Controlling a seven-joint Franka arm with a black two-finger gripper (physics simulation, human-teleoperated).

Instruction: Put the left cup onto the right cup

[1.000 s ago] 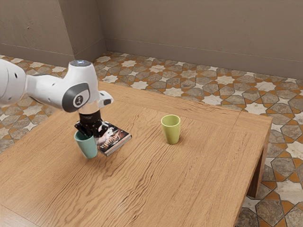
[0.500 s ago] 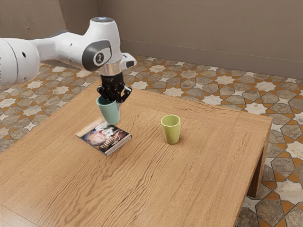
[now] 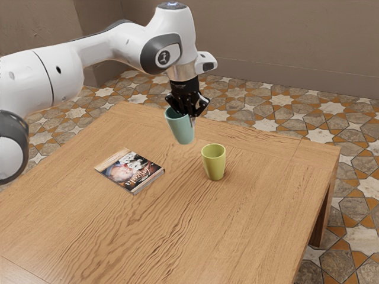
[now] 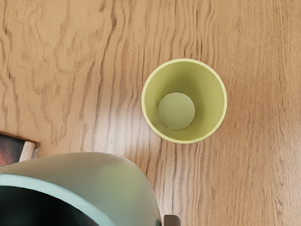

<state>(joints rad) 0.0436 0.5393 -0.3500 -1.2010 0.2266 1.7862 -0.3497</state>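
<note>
Lying nearest on the wooden table (image 3: 177,236), toward the exterior view's left, is a book (image 3: 129,170), flat with its cover up. Beyond it, to the exterior view's right, the yellow-green cup (image 3: 213,161) stands upright on the tabletop with its mouth upward. Farther back, the teal cup (image 3: 180,125) hangs in the air, slightly tilted, directly beneath the gripper (image 3: 187,111), whose fingers clamp its rim. It is higher than the yellow-green cup, to the exterior view's left of it and apart from it. In the wrist view the teal cup looms just under the hand, with the yellow-green cup's empty inside beside it. Behind are patterned floor tiles (image 3: 284,112) and a plain wall (image 3: 284,29).
</note>
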